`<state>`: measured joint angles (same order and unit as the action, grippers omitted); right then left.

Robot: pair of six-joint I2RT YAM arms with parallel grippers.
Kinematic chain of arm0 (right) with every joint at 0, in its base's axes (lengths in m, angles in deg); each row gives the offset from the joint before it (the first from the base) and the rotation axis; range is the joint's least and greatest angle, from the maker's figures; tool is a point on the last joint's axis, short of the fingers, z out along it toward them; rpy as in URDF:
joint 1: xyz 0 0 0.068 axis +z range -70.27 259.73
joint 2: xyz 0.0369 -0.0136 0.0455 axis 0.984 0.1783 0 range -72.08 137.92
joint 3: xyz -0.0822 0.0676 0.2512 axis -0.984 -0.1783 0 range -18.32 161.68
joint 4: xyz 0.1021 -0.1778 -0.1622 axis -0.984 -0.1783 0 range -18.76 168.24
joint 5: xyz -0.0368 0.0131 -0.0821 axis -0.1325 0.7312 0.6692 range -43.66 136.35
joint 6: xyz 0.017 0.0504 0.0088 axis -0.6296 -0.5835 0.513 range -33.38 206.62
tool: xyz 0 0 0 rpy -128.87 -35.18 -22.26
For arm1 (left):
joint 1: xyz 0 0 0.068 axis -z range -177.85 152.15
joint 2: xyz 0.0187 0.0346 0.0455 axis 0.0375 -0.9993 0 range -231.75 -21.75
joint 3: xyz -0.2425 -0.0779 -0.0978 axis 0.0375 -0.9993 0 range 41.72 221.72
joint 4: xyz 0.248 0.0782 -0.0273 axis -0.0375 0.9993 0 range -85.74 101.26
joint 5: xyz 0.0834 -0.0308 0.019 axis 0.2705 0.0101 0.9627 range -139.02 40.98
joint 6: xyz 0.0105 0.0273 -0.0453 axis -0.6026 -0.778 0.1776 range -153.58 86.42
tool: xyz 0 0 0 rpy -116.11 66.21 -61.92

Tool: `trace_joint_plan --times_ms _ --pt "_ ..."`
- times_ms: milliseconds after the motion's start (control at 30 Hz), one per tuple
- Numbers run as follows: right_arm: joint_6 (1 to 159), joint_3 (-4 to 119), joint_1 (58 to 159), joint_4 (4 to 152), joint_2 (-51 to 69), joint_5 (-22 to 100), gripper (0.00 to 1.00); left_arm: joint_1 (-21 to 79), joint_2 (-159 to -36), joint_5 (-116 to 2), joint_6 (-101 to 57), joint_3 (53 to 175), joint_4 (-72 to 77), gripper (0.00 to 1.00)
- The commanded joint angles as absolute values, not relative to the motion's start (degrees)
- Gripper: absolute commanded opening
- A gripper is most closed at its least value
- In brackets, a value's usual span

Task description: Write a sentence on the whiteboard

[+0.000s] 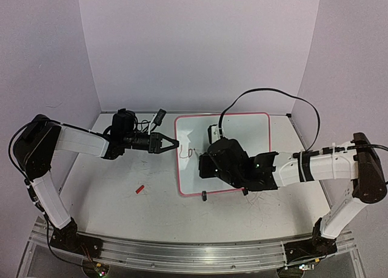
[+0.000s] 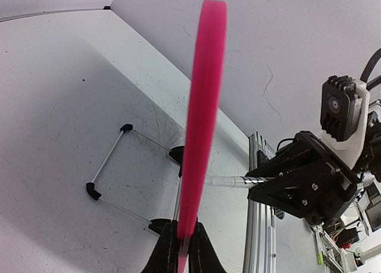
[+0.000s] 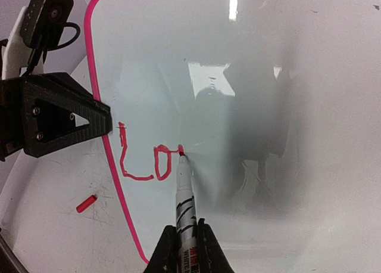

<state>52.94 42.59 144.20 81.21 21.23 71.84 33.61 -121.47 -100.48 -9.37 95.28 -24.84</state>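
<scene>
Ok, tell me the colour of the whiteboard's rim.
Bright pink; the whiteboard's rim shows best in the left wrist view.

You've got one whiteboard (image 1: pixel 254 132), one marker (image 3: pixel 185 201), one small red cylinder (image 1: pixel 140 189). Two grippers: left gripper (image 1: pixel 173 143), right gripper (image 3: pixel 183 243). Two red letters (image 3: pixel 143 163) on the board, plus one short third stroke.

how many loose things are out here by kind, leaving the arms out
whiteboard: 1
marker: 1
small red piece on the table: 1
total: 3
</scene>
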Motion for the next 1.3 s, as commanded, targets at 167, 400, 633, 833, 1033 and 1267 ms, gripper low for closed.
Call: trace_joint_plan --times_ms 167,400,633,833,1033,1267 --pt "51.1 41.3 144.7 79.7 21.1 72.2 0.0 34.5 -121.6 -104.4 -8.0 97.0 -26.0 0.0" --pt "50.2 40.9 145.1 79.4 21.0 72.1 0.0 34.6 -121.4 -104.4 -8.1 96.6 -26.0 0.0" --pt "49.3 40.3 145.5 79.0 20.8 72.4 0.0 34.7 -121.2 -104.3 -8.1 96.5 -26.0 0.0" --pt "49.6 40.8 145.6 79.0 20.8 73.4 0.0 34.8 -121.2 -104.3 -8.1 96.6 -25.9 0.0" --pt "51.1 42.9 145.6 79.4 21.6 75.6 0.0 34.9 -121.3 -104.3 -8.1 96.6 -25.9 0.0" --pt "51.9 44.0 144.7 79.7 21.5 77.0 0.0 34.8 -121.6 -104.4 -8.1 96.7 -26.0 0.0"
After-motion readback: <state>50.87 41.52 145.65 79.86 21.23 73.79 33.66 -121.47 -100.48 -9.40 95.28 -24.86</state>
